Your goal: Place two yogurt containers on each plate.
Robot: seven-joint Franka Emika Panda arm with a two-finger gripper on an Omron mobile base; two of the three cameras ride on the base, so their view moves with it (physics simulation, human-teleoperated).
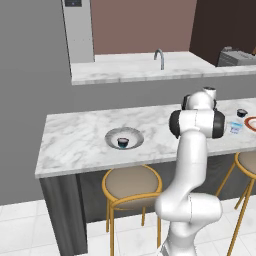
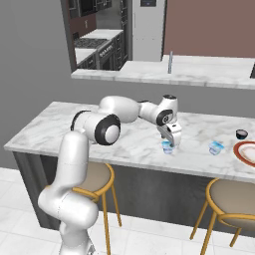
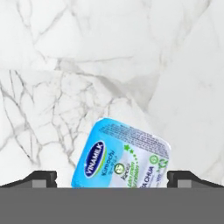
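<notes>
My gripper (image 2: 170, 143) hangs open over the marble counter (image 2: 129, 139), fingers straddling a pale blue-and-white yogurt container (image 2: 167, 149). The hand view shows that container (image 3: 122, 159) lying tilted between the two dark fingertips (image 3: 46, 177), touched by neither. A second pale container (image 2: 215, 147) stands further right, beside the red-rimmed plate (image 2: 245, 152). Behind that plate stands a dark container (image 2: 242, 134). On the left sits the grey-white plate (image 1: 112, 135) with another dark container (image 1: 123, 142) in it.
Gold-legged stools (image 1: 131, 184) stand under the counter's front edge. A back counter with a faucet (image 1: 160, 59) lies beyond a gap. Both pale containers are between the two plates.
</notes>
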